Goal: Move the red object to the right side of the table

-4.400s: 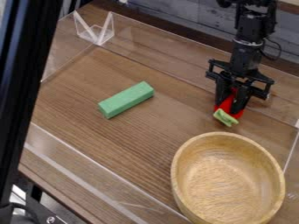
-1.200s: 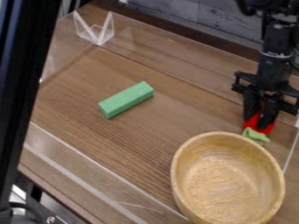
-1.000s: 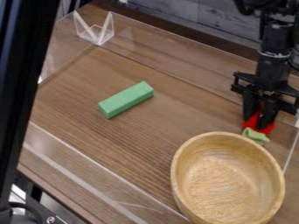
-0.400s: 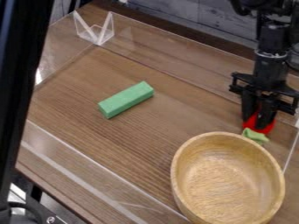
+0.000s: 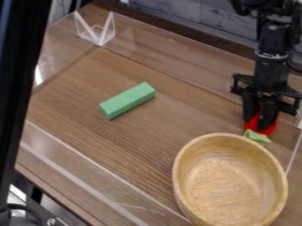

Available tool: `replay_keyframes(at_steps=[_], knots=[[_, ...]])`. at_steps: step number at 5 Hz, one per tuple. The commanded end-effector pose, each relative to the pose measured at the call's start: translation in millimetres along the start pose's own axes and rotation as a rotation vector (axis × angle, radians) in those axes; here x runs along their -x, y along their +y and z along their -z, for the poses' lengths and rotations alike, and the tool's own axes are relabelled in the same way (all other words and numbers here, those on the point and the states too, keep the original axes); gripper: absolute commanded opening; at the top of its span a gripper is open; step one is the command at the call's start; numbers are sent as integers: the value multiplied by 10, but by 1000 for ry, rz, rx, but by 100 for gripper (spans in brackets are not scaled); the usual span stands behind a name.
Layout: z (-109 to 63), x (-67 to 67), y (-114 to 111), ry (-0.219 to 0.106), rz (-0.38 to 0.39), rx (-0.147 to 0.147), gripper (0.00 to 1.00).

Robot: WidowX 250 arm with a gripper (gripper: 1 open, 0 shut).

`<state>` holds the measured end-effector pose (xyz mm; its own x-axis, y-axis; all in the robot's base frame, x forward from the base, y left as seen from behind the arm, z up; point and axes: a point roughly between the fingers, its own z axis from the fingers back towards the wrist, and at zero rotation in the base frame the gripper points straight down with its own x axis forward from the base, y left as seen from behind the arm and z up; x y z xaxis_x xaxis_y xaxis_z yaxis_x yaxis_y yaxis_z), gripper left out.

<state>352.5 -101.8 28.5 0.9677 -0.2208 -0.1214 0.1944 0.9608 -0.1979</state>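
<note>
The pincer (image 5: 263, 117) hung straight down at the right side of the desk (image 5: 177, 79), on a black arm that came in from the top of the picture. Its two dark fingers (image 5: 252, 115) were clenched on the red object (image 5: 260, 124), one finger on each side of it. The red object sat low between them, right at the desk top, and its yellow-green leafy end poked out below the fingers. I could not tell if it was touching the wood or held just above it. It was very close to the clear wall on the right edge, so there was almost no room left on that side. Just below it was the rim of the big round wooden bowl (image 5: 230, 184), which filled the near right corner. The bowl and the red object were near each other but not touching. A green block (image 5: 126, 100) lay slanted in the middle of the desk, well apart from the pincer. Between the block and the pincer was a wide patch of bare brown wood. More open wood ran along the back wall and down the left side by the near clear wall.
</note>
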Motion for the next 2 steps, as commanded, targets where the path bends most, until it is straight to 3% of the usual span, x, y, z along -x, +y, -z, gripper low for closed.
replay_keyframes(at_steps=[1, 2], knots=[[-187, -17, 142, -54, -22, -14, 0], [-167, -8, 204, -51, -34, -18, 0]])
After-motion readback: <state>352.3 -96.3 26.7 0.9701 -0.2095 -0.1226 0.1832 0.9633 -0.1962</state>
